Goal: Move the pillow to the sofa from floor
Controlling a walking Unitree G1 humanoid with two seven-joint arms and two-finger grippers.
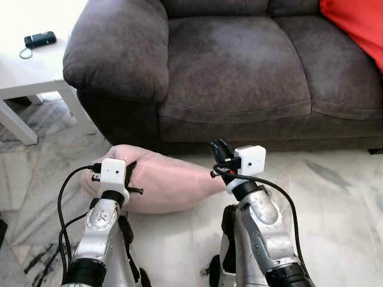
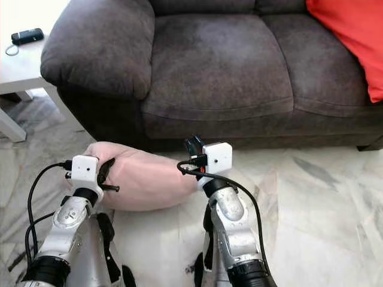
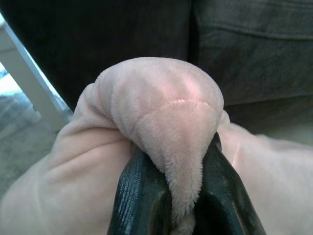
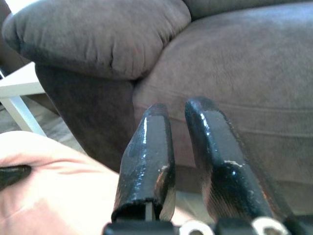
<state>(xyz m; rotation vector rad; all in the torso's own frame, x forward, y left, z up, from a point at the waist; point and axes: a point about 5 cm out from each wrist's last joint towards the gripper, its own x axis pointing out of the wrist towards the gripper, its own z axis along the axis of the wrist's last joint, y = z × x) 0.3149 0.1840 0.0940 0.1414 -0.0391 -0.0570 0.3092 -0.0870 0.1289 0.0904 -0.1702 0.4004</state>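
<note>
the pink pillow (image 1: pixel 164 179) hangs above the marble floor (image 1: pixel 335 203) just before the sofa (image 1: pixel 233 66). the left gripper (image 3: pixel 168 196) pinches a plush fold to lift it; the right gripper (image 4: pixel 183 147), fingers slightly apart and empty, hovers above its other end.

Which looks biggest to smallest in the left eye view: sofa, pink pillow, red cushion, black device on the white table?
1. Sofa.
2. Pink pillow, pinched by the left gripper.
3. Red cushion; cut off by the frame, so its true size against the pillow is unsure.
4. Black device, on the white table.
</note>
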